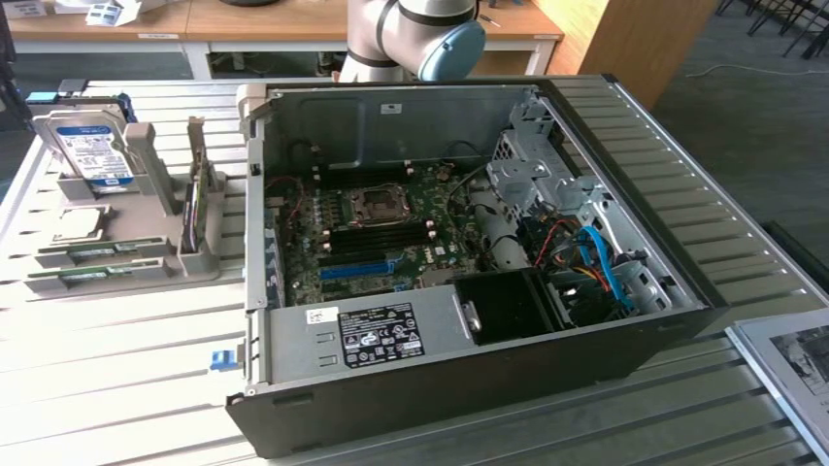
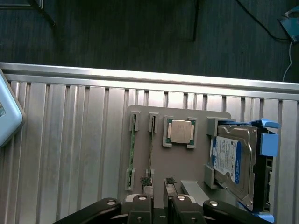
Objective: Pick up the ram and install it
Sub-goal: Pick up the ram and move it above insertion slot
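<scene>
The claw (image 2: 158, 181), its base cut off, hangs tips slightly apart near the edge-on ram (image 2: 151, 149).

surface (image 1: 116, 335): ribbed bare alu, satin sheen. pc case (image 1: 428, 408): matt black outside, dull grey sheet metal inside. holder (image 2: 187, 163): matt grey plastic. hard drive (image 2: 231, 163): silver metal, glossy label. ram (image 1: 93, 280): green pcb, matt. cpu (image 2: 181, 131): shiny metal lid. claw (image 2: 158, 181): black, semi-gloss.

Arm (image 1: 412, 37) held high, jaws apart, empty
</scene>
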`<state>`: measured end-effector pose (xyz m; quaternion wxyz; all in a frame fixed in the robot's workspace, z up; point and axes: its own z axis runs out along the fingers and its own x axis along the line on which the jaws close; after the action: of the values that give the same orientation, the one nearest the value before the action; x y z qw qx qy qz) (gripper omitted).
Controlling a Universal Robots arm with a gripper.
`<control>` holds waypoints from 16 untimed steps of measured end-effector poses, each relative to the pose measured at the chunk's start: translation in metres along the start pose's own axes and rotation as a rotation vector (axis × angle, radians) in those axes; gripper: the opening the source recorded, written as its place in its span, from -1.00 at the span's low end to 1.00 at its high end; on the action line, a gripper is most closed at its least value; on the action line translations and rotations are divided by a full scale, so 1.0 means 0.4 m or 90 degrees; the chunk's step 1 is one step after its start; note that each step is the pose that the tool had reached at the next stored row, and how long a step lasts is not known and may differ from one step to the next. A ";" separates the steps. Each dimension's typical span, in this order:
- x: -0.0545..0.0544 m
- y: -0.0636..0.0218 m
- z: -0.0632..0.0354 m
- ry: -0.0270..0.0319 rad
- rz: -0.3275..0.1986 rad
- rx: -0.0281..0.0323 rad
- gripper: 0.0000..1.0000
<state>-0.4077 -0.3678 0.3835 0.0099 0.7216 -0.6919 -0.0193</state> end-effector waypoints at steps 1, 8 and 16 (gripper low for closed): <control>0.000 0.000 0.000 0.0000 0.000 0.0000 -0.53; 0.003 -0.004 0.000 0.0000 0.000 0.0000 -0.53; 0.010 -0.012 -0.001 0.0000 0.000 -0.0002 -0.53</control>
<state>-0.4029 -0.3717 0.3835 0.0101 0.7216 -0.6920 -0.0195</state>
